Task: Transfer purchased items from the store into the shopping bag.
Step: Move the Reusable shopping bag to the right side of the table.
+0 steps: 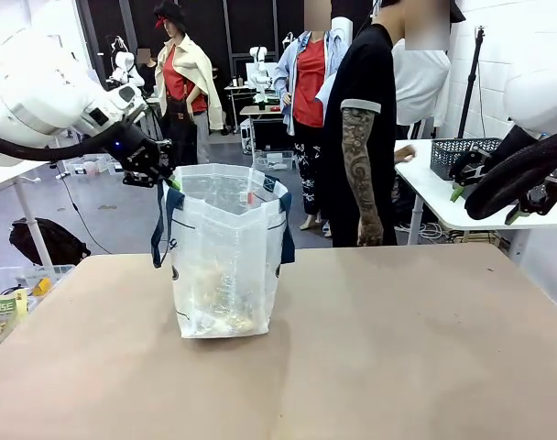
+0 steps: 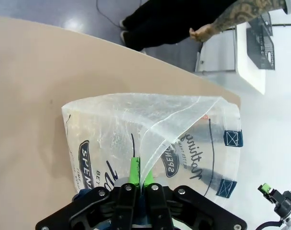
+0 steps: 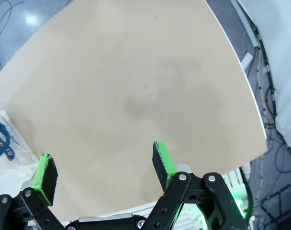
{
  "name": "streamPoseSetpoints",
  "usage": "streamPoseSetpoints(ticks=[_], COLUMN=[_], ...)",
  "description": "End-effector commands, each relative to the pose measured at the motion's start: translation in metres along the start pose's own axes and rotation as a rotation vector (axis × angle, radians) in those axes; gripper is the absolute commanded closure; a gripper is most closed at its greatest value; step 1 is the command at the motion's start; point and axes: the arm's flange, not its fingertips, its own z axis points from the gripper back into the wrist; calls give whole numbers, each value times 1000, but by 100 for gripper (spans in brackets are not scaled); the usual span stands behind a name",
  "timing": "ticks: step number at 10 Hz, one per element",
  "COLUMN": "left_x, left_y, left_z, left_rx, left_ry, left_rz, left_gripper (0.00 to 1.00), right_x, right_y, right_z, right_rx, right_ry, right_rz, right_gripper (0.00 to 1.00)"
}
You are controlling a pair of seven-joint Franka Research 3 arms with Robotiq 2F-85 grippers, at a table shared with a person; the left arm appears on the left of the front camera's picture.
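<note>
Shopping bag (image 1: 225,257): translucent white, navy handles, upright, frame centre-left, mouth open.
Store (image 1: 462,154): dark lattice basket, far right.

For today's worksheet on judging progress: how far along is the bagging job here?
Done: some items already lie at the bottom of the bag. In hand: the left gripper pinches the bag's rim, holding it open. Left: the right gripper hangs open and empty above the table; the basket sits on the far table.

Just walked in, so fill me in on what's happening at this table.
The left claw is shut on the rim of the bag, holding its mouth up and open on the table. The right claw hangs open and empty above the table's right side. A person stands at the far side, next to a basket on a white table behind.
</note>
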Motion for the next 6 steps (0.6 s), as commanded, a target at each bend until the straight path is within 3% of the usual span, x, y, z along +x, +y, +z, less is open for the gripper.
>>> streamPoseSetpoints(ticks=[1, 6], left_x=[-5, -4], left_y=[9, 99], left_z=[30, 123], left_rx=[47, 188], left_ry=[-41, -95], left_rz=[63, 304], left_gripper=[100, 100], right_x=[1, 1], right_y=[2, 2], right_z=[2, 2], right_rx=[-11, -11], right_ry=[5, 5], right_rz=[-7, -7], right_gripper=[0, 0])
